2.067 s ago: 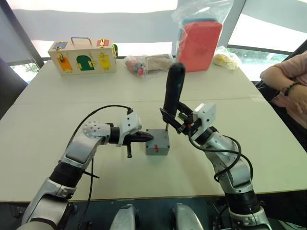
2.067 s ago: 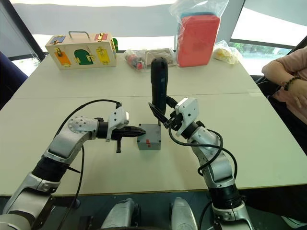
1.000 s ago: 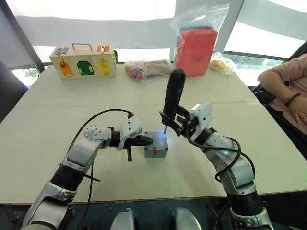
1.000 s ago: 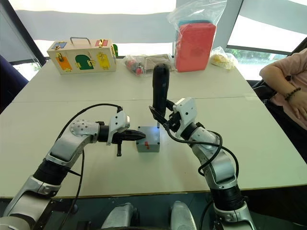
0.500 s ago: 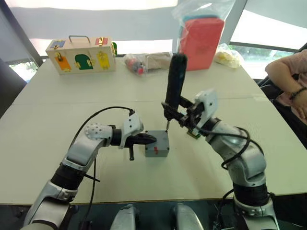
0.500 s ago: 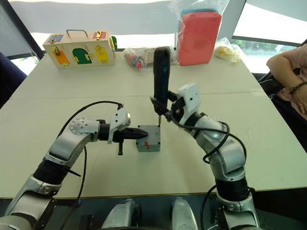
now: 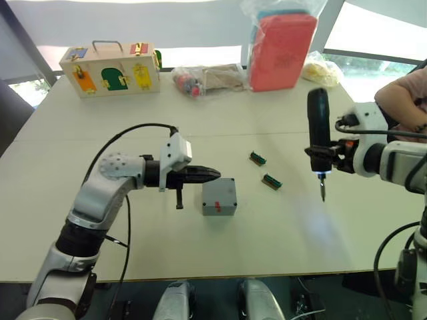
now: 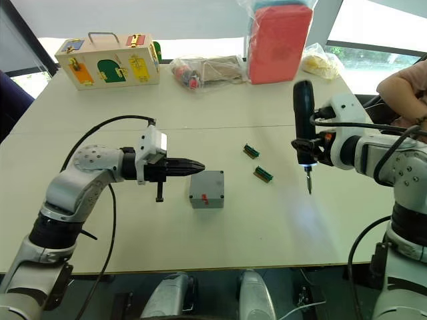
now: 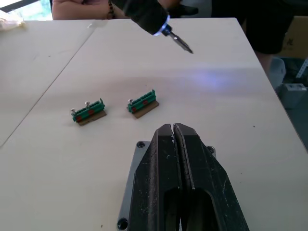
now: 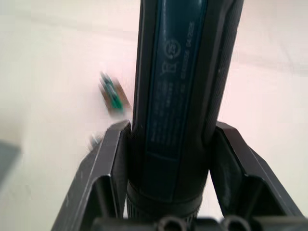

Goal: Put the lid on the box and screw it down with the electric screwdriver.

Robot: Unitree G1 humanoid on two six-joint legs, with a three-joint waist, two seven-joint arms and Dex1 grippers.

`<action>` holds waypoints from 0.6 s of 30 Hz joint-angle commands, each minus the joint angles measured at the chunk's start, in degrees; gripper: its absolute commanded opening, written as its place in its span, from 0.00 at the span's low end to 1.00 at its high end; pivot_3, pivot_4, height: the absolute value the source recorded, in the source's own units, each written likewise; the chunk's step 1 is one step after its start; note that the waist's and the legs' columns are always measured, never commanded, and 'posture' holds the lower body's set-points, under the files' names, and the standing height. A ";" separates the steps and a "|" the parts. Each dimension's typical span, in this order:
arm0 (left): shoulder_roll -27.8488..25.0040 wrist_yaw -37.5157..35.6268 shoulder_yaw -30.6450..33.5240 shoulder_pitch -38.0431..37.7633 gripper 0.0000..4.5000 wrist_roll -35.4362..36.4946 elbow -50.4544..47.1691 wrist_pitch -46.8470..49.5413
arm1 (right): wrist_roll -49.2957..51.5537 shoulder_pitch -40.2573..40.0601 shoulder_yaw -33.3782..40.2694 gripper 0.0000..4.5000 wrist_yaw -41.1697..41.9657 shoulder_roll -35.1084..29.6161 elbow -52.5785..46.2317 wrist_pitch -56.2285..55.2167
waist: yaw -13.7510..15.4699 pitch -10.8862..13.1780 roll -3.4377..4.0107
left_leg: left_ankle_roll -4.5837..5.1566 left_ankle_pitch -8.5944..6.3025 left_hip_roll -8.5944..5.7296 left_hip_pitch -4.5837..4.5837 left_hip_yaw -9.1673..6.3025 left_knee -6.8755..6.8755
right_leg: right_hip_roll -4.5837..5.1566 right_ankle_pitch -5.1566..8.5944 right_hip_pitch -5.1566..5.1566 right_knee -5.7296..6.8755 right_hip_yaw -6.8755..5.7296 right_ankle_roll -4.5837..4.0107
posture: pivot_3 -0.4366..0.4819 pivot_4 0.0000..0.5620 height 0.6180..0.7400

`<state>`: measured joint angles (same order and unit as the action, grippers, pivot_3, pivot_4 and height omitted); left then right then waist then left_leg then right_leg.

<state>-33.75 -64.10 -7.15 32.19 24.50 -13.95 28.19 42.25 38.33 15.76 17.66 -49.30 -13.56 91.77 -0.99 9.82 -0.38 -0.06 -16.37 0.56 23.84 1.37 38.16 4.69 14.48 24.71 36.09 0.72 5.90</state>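
Observation:
The grey box [image 7: 219, 208] stands mid-table with the flat grey lid [image 7: 219, 191] lying on top of it. My left gripper [image 7: 212, 175] is shut and empty, its tips above the lid's left edge; in the left wrist view the shut fingers [image 9: 166, 159] lie over the lid. Far to the right of the box, my right gripper [image 7: 321, 151] is shut on the electric screwdriver [image 7: 318, 127]. The tool is upright, bit pointing down above bare table, its tip light on. The right wrist view shows both fingers [image 10: 111, 163] clamped on the black barrel [image 10: 178, 96].
Two small green terminal blocks [image 7: 258, 158] [image 7: 271, 181] lie between the box and the screwdriver. At the back stand a wooden latch box [image 7: 110, 69], a clear bag of parts [image 7: 207, 79], a red pack in plastic [image 7: 280, 43] and a yellow bag [image 7: 320, 69]. A person's arm [image 7: 400, 93] rests at the right edge.
My right arm has swung the screwdriver up off the box's corner and far to the right. The two terminal blocks now show. The left gripper stays shut by the box.

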 commanded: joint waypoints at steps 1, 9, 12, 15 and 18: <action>-1.16 -0.53 2.17 -0.09 0.00 2.19 -2.74 -0.47 | -1.71 2.47 -5.04 0.41 1.64 -2.76 6.28 0.70 | -0.06 0.02 0.00 | 0.00 0.00 0.00 -0.02 0.01 0.00 | -0.03 -0.03 0.00 0.01 0.02 0.05 | 0.48 0.27 0.92; -0.06 2.10 3.78 0.43 0.00 5.84 -5.02 0.87 | -8.98 5.68 -16.39 0.41 5.35 -2.85 21.62 -3.83 | 0.23 0.18 0.00 | 0.00 0.01 0.04 -0.04 0.02 0.03 | -0.12 -0.07 0.00 0.04 0.05 0.12 | 0.48 0.27 0.92; -0.30 3.01 3.87 0.61 0.00 6.42 -5.63 1.41 | -10.69 6.40 -18.27 0.63 7.39 -2.61 23.95 -5.86 | 0.22 0.20 -0.04 | -0.01 0.01 0.03 -0.04 0.02 0.07 | -0.12 -0.13 -0.04 0.02 0.06 0.24 | 0.48 0.27 0.92; -0.59 3.82 3.87 0.29 0.00 6.45 -5.99 1.64 | -11.77 6.96 -18.79 0.85 8.82 -2.33 24.74 -6.86 | 0.23 0.20 -0.04 | -0.01 0.01 0.01 -0.04 0.03 0.10 | -0.11 -0.17 -0.04 0.02 0.08 0.31 | 0.48 0.27 0.92; -1.33 4.89 3.76 -1.06 0.00 5.39 -6.03 1.47 | -12.74 7.41 -19.02 0.99 10.74 -3.42 22.53 -9.20 | 0.23 0.20 -0.04 | -0.02 0.02 0.01 -0.05 0.03 0.10 | -0.12 -0.19 -0.04 0.03 0.08 0.33 | 0.48 0.27 0.92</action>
<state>-34.04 -60.12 -5.11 31.60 30.11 -18.26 29.87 30.37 44.02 -3.88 27.03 -50.79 11.51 84.77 -0.76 10.02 -0.42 -0.08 -16.35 0.58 23.79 1.40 38.27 4.57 14.30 24.67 36.13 0.80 6.23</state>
